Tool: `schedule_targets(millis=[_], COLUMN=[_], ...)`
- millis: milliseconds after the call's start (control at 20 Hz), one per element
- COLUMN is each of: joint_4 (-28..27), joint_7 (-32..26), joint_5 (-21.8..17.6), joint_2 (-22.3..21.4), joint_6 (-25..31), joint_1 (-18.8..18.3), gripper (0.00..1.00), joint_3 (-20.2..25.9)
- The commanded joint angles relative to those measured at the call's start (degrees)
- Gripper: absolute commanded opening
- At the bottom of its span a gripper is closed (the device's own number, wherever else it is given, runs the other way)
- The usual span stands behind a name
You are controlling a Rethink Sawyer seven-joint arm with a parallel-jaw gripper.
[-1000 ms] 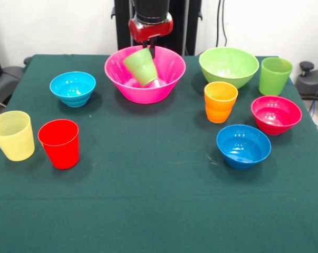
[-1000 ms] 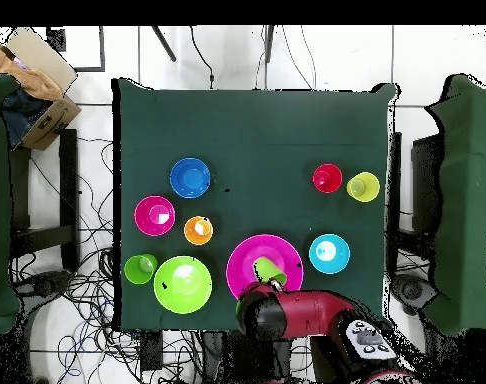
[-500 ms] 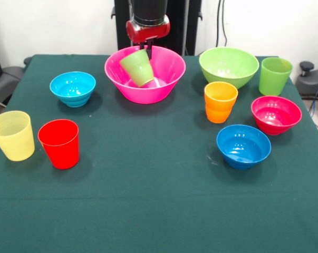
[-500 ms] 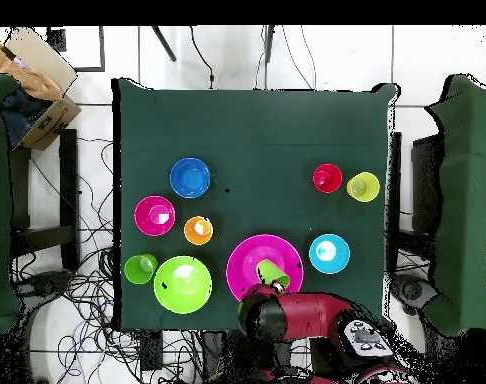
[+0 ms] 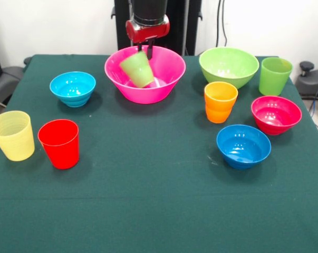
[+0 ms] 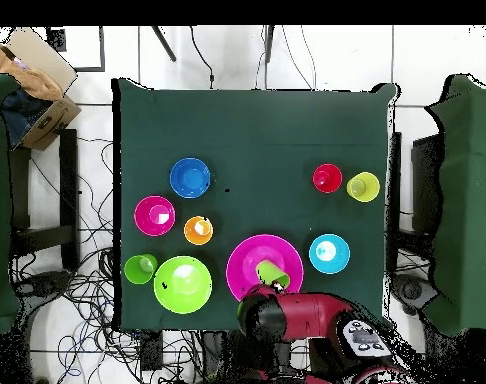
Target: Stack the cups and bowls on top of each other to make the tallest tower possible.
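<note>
A small green cup (image 5: 136,69) (image 6: 270,272) hangs tilted inside the large pink bowl (image 5: 172,74) (image 6: 245,262). My gripper (image 5: 148,51) (image 6: 278,287) is shut on its rim from above. To one side stand the light blue bowl (image 5: 73,88), the red cup (image 5: 59,143) and the pale yellow cup (image 5: 12,135). On the other side are the lime green bowl (image 5: 228,66), the taller lime green cup (image 5: 275,76), the orange cup (image 5: 220,101), the magenta bowl (image 5: 276,114) and the darker blue bowl (image 5: 243,145). No two of these touch.
A dark green cloth (image 5: 148,200) covers the table. In the overhead view a cardboard box (image 6: 32,85) sits off one corner, and cables (image 6: 97,300) trail on the floor beside the table.
The gripper barely moved with the small green cup, which still hangs at about the same height in the pink bowl. Everything else stayed put.
</note>
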Motion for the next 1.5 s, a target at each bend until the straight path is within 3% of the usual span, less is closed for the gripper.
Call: schedule_targets(millis=[50,950,1500], joint_4=[-4.9,-5.3,-9.4], joint_7=[8.3,7.0,4.6], joint_5=[-0.1,-0.5,3.9], joint_2=[1.3,0.2,-2.9], joint_6=[-2.6,-1.4,10.1], joint_1=[1.0,1.0,1.9], gripper=[1.0,1.0,1.0], joint_3=[2.6,3.4,6.4])
